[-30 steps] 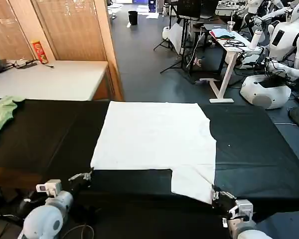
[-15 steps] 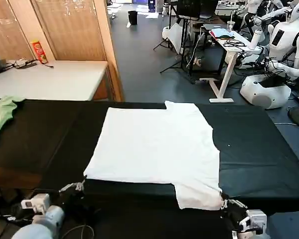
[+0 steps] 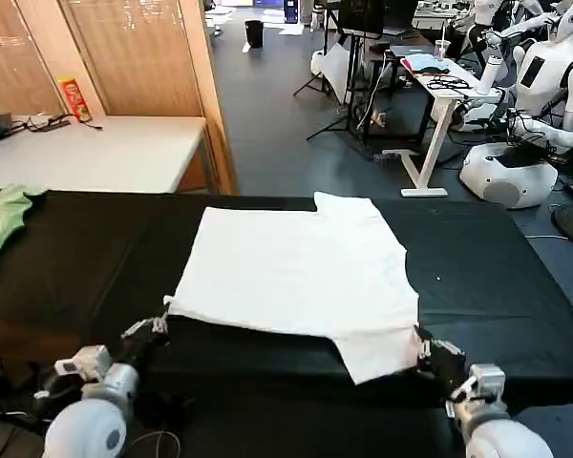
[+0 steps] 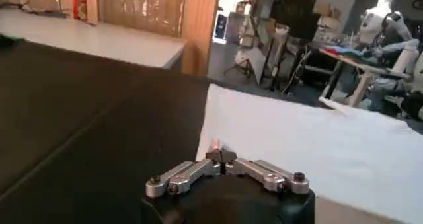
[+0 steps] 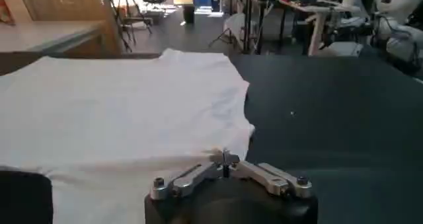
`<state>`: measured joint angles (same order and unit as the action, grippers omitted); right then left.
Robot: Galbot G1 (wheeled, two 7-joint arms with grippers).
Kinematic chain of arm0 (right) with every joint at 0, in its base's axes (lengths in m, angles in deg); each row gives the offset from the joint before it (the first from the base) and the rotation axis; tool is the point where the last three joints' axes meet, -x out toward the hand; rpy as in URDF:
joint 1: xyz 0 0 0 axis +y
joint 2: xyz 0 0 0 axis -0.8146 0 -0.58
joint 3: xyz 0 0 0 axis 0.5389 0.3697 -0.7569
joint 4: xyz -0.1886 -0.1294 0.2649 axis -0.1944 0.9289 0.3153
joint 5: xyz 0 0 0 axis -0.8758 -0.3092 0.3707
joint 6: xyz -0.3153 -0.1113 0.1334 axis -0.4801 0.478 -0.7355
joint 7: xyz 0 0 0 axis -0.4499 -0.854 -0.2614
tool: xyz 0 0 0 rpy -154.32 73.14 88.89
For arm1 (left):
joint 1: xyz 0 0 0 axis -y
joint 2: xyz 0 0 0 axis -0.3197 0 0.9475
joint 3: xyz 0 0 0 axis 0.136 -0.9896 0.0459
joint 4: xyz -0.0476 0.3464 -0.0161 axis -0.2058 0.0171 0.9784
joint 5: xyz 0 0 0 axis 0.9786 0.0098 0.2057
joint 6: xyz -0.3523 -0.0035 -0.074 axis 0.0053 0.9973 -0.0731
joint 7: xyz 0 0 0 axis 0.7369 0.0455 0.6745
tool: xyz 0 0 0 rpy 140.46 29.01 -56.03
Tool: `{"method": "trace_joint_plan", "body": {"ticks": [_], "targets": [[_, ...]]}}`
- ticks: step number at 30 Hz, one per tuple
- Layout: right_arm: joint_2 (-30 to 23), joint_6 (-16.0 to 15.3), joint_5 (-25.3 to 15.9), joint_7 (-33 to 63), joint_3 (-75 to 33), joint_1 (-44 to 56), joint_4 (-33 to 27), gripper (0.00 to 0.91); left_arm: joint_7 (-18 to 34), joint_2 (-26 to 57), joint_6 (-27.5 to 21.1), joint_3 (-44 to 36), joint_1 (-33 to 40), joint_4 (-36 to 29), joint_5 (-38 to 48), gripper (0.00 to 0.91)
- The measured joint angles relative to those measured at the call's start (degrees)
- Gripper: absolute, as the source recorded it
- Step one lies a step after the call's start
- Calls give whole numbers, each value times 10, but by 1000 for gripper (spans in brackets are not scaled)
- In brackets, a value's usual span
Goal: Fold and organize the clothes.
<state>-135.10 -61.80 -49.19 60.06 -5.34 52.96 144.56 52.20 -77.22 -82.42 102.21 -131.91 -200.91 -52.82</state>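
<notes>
Head view: T-shirt (image 3: 296, 272) flat, unfolded, centre frame on black surface (image 3: 76, 258); left gripper (image 3: 151, 329) and right gripper (image 3: 430, 353) fingers pinching its near corners. Folding outstanding.

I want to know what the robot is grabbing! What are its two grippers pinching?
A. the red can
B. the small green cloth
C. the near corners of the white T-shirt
C: the left gripper and right gripper are each shut on a near corner of the white cotton T-shirt spread on the black table.
</notes>
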Motion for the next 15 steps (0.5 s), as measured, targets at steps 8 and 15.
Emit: {"method": "trace_joint_plan", "body": {"ticks": [8, 15], "targets": [[6, 1, -7, 0, 48, -86, -81, 29, -10, 13, 7, -20, 55, 59, -16, 0], [-1, 5, -15, -4, 74, -137, -136, 29, -9, 27, 8, -44, 121, 117, -19, 0]]}}
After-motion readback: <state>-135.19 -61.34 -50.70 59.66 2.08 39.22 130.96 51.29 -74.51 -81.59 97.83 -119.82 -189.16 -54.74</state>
